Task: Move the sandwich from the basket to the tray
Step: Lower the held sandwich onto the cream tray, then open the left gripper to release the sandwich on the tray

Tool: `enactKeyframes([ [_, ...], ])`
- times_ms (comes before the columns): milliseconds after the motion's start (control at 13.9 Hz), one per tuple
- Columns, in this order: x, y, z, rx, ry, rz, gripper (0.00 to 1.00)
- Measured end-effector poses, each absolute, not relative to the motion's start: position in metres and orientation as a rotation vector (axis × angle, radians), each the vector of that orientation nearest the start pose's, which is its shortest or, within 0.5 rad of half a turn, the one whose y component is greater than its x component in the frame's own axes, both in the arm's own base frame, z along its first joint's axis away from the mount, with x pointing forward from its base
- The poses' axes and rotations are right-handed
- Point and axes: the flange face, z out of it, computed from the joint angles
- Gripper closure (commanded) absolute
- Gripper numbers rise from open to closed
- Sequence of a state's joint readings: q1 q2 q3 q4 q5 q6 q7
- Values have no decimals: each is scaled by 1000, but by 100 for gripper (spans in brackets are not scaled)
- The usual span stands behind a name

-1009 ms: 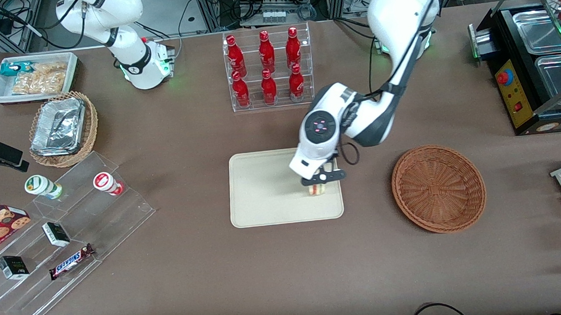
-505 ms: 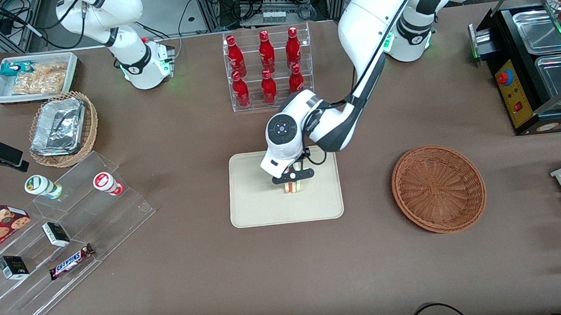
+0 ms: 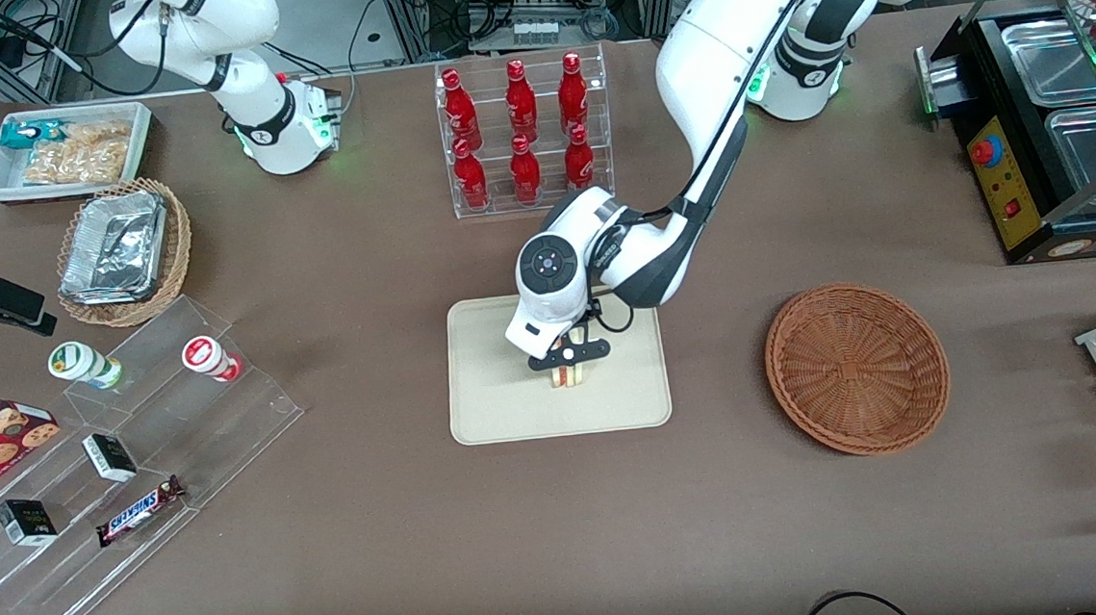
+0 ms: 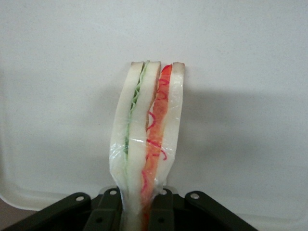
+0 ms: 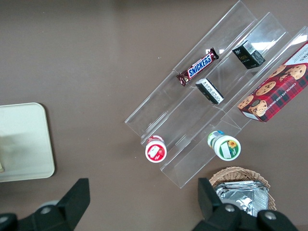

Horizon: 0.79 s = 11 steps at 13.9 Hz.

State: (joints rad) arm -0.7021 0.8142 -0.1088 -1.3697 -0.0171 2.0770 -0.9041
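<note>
On the brown table (image 5: pixel 96 57), a clear stepped display rack (image 5: pixel 211 96) holds a Snickers bar (image 5: pixel 197 67), 2 small dark boxes (image 5: pixel 209 91), 2 round-lidded cups (image 5: pixel 155 149) and a red cookie box (image 5: pixel 273 91). The cream tray (image 5: pixel 24 142) shows at the picture's edge.
</note>
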Motion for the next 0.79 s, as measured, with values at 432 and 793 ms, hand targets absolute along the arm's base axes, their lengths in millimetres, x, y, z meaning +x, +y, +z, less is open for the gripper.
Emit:
enactKeyframes([
  [432,521,-516,251,-3130,-212,173,0],
  [793,527,-478,346,-3013,-233,193,0],
])
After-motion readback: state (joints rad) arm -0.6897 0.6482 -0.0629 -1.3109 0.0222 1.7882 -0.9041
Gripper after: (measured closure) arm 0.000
